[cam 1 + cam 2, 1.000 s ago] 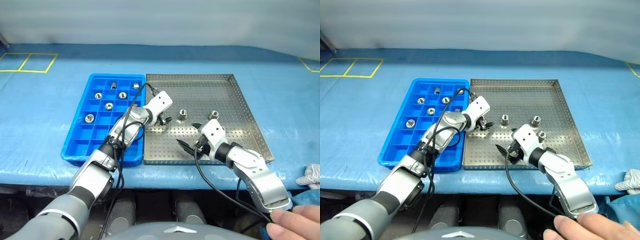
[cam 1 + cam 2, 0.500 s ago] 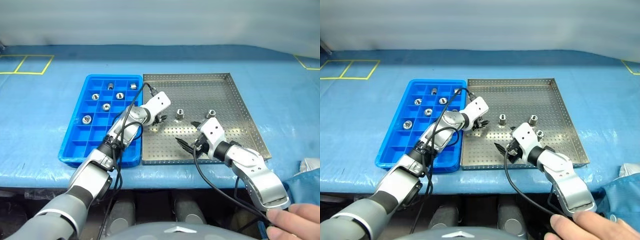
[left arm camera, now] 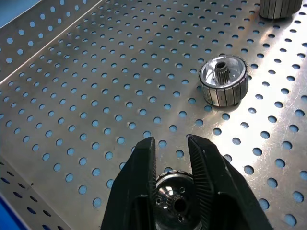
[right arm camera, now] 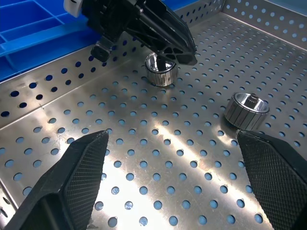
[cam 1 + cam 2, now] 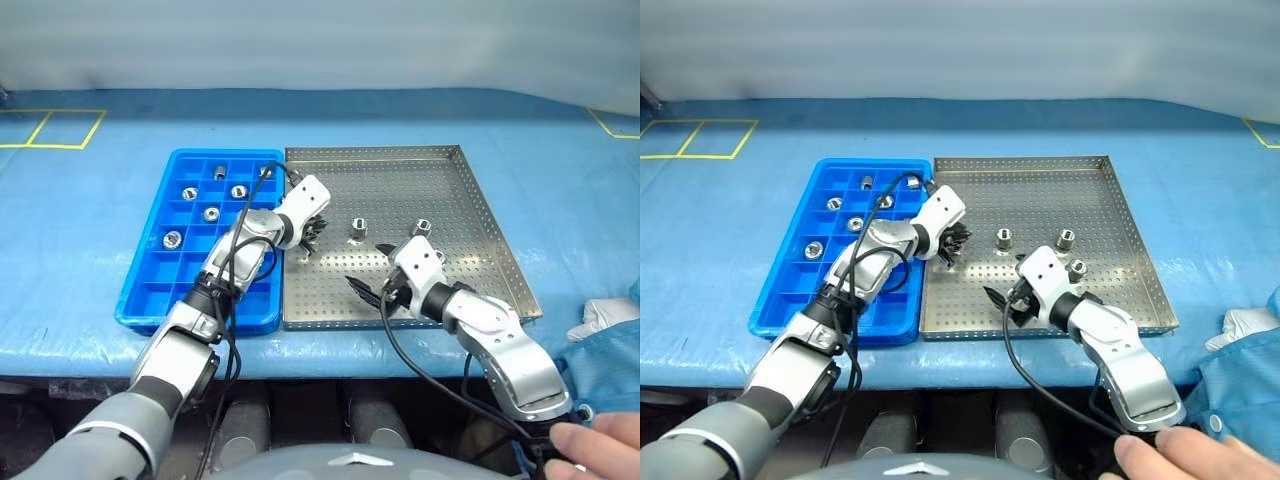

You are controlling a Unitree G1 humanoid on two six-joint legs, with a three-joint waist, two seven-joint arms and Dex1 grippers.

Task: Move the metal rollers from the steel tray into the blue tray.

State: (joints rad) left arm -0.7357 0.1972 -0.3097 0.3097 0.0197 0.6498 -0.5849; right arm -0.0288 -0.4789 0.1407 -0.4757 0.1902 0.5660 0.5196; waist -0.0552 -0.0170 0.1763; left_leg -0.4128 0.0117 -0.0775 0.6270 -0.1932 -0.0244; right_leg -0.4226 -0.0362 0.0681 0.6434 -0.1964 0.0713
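Metal rollers occupied both containers: four lay loose in the steel tray (image 5: 470, 200), seven already sat in the blue tray (image 5: 150, 290) beside it. The left gripper (image 3: 170, 153) was closing over one of the loose rollers; the right gripper (image 4: 172, 167) hung spread wide.

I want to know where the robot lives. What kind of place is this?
Probably a workshop or robot test bench: a table under a blue cover with yellow tape marks, a holed steel tray of rollers, and a blue sorting tray.
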